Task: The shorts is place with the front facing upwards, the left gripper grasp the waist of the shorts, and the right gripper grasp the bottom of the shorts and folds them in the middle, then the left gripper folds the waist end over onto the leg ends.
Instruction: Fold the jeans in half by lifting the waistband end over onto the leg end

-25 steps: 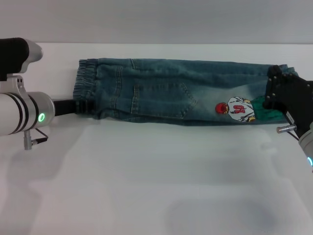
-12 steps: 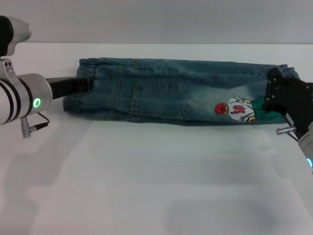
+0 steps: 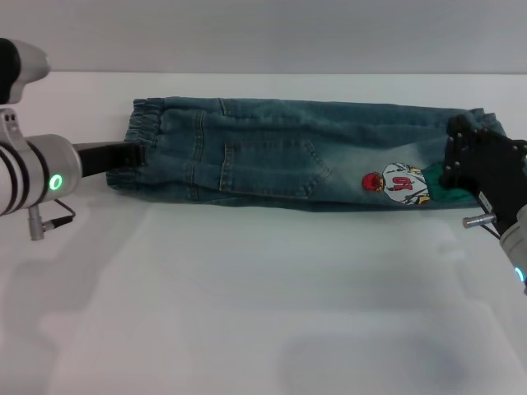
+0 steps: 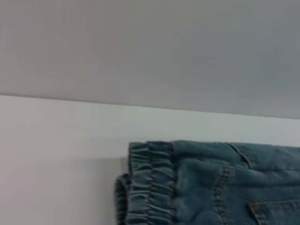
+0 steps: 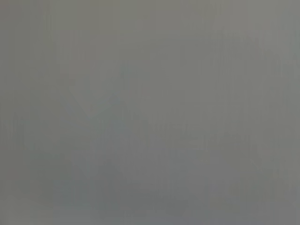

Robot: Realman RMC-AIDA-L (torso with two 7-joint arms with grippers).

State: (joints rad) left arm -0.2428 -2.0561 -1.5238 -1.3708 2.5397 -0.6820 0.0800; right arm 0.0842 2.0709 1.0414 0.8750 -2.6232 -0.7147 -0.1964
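Denim-wise, looking at the shorts [image 3: 288, 152] laid out long on the white table [image 3: 247, 313], stretched between the two claws. Already doubled lengthwise by the look of it, so only needs the waist-over-hems bit now. Got the left gripper [image 3: 136, 154] by the near corner of the waist [image 3: 138, 123] but not holding it, the band lying flat on the table right at the tool's tip. Worth noting the recent change: sat low at that same corner a second ago, popped up and dragged the band over itself half a second back, and now still raised, leaving the ruffled band spread out in front of the tip once more. Reads like a re-grip or a false start rather than the real fold, to be honest. Can't call the right gripper [image 3: 461, 160] clamped or loose from the head view; just parked on top of the leg ends [image 3: 482, 123], way off at the far end from the left claw, just past the cartoon print [image 3: 399, 183]. No help from the right wrist camera either, nothing but grey. Means no real start on the last fold yet: still needs lifting the waist and carrying it the whole length toward the right gripper. Probably also needs that claw moved out of the way first, or risks dropping cloth right on top of it.
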